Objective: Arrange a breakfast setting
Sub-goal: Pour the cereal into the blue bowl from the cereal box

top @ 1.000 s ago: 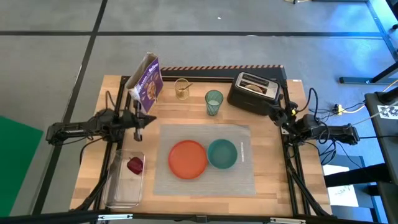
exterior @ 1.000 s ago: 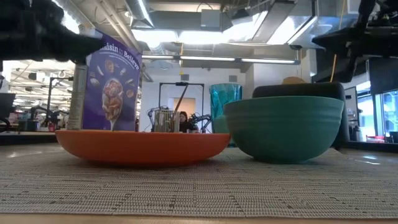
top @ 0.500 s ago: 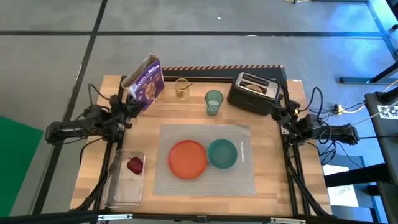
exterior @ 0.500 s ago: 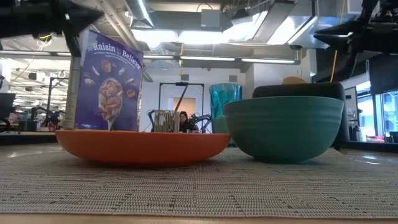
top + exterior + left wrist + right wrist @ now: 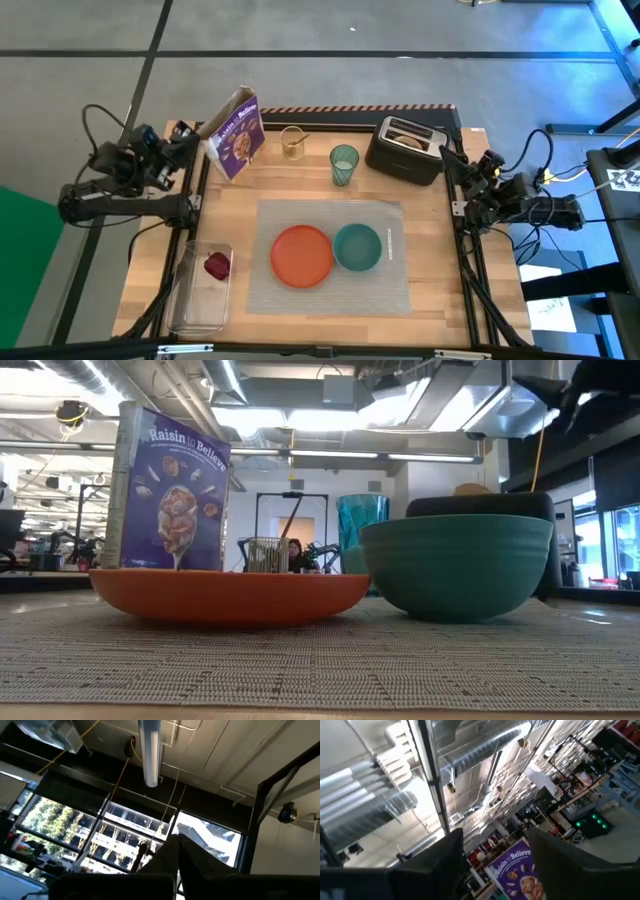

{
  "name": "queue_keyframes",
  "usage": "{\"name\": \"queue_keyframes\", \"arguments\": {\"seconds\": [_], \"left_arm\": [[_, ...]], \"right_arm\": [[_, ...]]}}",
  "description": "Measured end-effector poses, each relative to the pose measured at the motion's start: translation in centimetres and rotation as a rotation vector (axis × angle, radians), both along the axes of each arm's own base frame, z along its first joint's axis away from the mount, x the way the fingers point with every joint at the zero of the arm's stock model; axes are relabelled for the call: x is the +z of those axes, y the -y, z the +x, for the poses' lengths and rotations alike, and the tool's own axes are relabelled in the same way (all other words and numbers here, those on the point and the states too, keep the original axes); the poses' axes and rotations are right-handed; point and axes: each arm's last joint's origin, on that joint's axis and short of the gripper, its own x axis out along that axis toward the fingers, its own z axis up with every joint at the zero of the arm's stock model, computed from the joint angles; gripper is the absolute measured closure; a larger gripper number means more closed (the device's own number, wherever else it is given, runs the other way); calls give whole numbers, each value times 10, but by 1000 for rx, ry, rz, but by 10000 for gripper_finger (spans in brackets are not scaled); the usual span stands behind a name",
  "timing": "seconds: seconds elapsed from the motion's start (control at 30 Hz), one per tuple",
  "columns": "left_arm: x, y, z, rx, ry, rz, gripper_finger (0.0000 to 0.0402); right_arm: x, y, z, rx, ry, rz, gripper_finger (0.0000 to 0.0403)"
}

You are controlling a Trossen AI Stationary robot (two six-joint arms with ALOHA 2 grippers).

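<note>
Both pincers at table (image 5: pixel 300 190) edges

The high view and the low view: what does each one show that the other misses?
Only the high view shows the dark red fruit in a clear tray left of the grey placemat, the top of the black toaster, and both arms raised at the table's side edges, left gripper and right gripper. Only the low view shows the room behind, with ceiling lights and a distant person. Both show the orange plate, teal bowl, green cup and purple cereal box.
</note>
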Motion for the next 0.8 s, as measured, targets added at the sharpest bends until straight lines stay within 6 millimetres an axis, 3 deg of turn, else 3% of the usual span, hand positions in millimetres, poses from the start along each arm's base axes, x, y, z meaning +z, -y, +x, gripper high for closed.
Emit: {"name": "queue_keyframes", "arguments": {"seconds": [0.17,0.33,0.57,0.8], "left_arm": [[12,-1,2,81,-13,52,401],[15,-4,18,137,-116,78,388],[28,-10,53,204,-408,115,302],[57,-15,60,346,-693,171,239]], "right_arm": [[13,-2,22,45,-103,-31,163],[23,-3,54,52,-231,-40,163],[59,-6,86,69,-337,-134,163],[97,-6,96,49,-463,-201,164]]}}
